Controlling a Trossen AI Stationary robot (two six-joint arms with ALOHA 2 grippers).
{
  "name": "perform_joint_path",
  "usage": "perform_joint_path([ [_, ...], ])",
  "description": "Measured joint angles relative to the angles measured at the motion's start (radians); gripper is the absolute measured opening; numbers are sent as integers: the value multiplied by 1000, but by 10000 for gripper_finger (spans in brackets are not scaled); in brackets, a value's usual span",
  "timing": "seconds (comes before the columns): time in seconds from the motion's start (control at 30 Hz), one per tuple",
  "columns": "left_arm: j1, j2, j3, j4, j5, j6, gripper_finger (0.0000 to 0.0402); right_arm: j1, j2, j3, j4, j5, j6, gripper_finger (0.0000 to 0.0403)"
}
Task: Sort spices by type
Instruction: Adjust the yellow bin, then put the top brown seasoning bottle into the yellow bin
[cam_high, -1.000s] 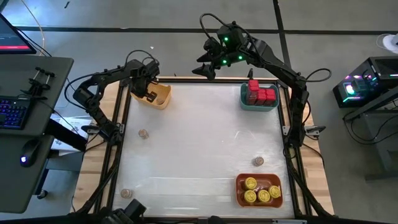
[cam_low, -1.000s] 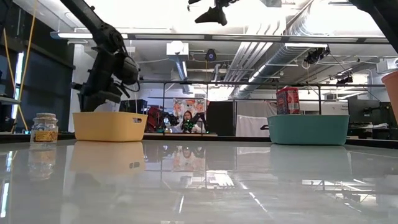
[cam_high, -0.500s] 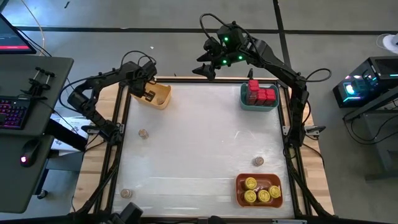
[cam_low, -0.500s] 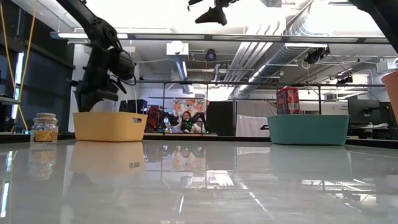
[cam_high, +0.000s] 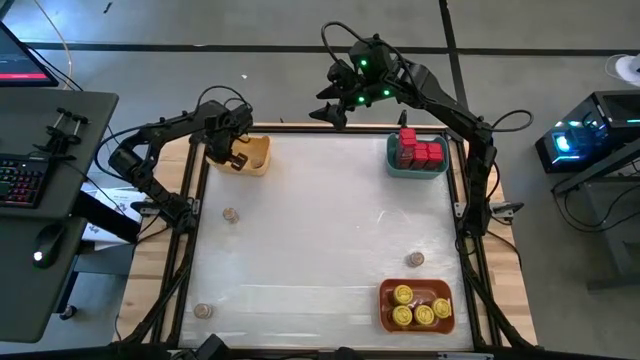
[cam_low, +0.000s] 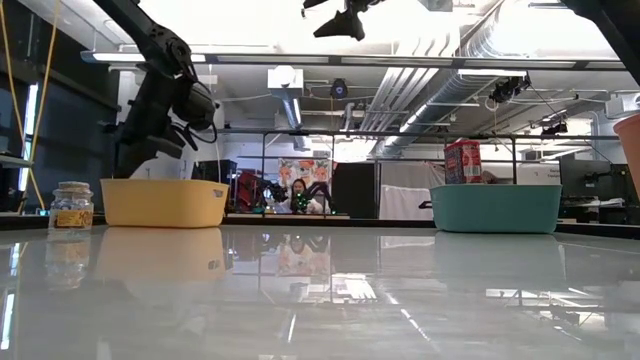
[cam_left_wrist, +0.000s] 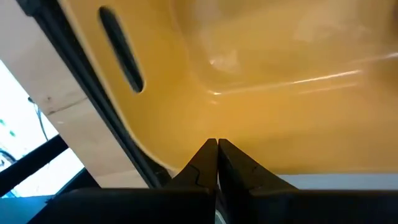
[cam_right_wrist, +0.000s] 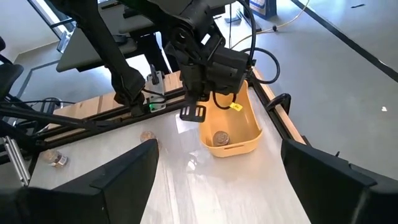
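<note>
Table: your white work surface (cam_high: 320, 230) sits in a dark frame, with a bin at three corners and loose jars between them.
Right arm: you have it parked high over the far edge; the right gripper (cam_high: 326, 105) hangs off the table line with its jaws spread wide and nothing between them.
Left arm: it reaches in from the far left corner; the left gripper (cam_high: 228, 160) sits at the yellow bin's outer end, fingers pressed flat together on nothing.
Yellow bin (cam_high: 256, 152): far left corner; your right wrist camera shows one tan-brown jar (cam_right_wrist: 220, 137) lying inside it.
Teal bin (cam_high: 417, 170): far right corner, holding the red tins (cam_high: 418, 150), one standing taller than the rest.
Orange bin (cam_high: 420, 321): near right corner, with four yellow-lidded jars (cam_high: 403, 295) packed in it.
Loose jars: you still have three out on the table, well apart: one (cam_high: 231, 215) near the left rail, one (cam_high: 204, 311) at the near left corner, one (cam_high: 415, 259) just beyond the orange bin; from overhead they look like the tan-brown kind, though they show very small.
</note>
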Motion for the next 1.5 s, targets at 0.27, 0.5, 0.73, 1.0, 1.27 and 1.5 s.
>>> perform_joint_path([
  [0.27, -31, 0, 0, 0, 45, -19, 0, 0, 0, 0, -13, 0, 0, 336],
  [0.5, -38, -1, 8, -16, 21, -1, 0, 0, 0, 0, -17, 0, 0, 336],
  [0.73, -24, -2, 170, -13, -36, 55, 0, 0, 0, 0, -14, 0, 1, 336],
  [1.0, -247, -208, 180, 66, 220, 240, 0, 0, 0, 0, -21, 26, 26, 336],
  [1.27, -569, -597, -88, 58, 232, 19, 10, 0, 0, 0, -21, 51, 27, 336],
  [1.5, -692, -692, -201, -102, 342, -31, 103, 0, 0, 0, -21, 51, 46, 336],
])
